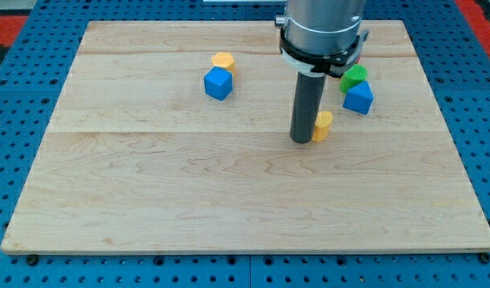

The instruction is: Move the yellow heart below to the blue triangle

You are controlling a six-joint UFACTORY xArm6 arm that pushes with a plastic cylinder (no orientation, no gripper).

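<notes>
My tip (300, 140) is a plain rod, so nothing opens or closes. It touches the yellow heart (323, 126), which lies at 2 o'clock from it. The blue triangle (358, 98) sits further at 2 o'clock, near but apart from the heart.

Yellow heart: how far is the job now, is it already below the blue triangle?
Nearly done: the yellow heart lies below the blue triangle, but offset toward the view's left. In hand: my tip sits against the heart's left side. Left: nudge it right, until it sits directly beneath the triangle.
</notes>
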